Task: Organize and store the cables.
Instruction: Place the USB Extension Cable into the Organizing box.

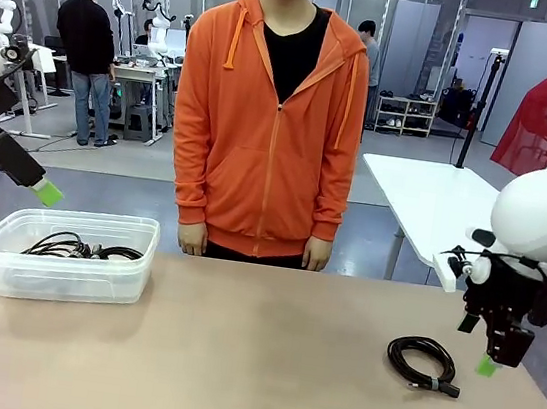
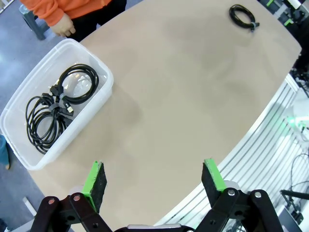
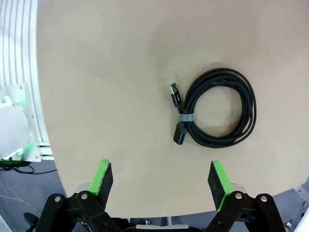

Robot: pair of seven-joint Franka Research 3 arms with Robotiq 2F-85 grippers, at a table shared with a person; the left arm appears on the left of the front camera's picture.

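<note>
On the tan bench [image 1: 262, 364] a clear bin [image 1: 2, 275] sits near the robot's left end, and coiled black cables [image 1: 76, 246] lie inside it; the left wrist view shows them as two or three loose loops with plug ends, overlapping in the bin. One more coil [image 1: 422, 363] lies flat on the bare bench toward the robot's right, well apart from the bin. The right wrist view shows this coil bound by a grey tie [image 3: 186, 118] on one side, with its two plug ends sticking out next to the tie. The left tool [image 2: 153, 179] hangs above the bench edge on the robot's side, near the bin but not over it, its jaws spread wide with nothing between them. The right tool [image 3: 161, 179] hovers above the bench just beside the loose coil, its jaws likewise wide apart and holding nothing; the coil lies ahead of its fingers, not between them. A person in an orange hoodie [image 1: 270, 113] stands at the far side of the bench, arms hanging down, one hand [image 1: 191, 239] near the bin's far corner and touching nothing.
</note>
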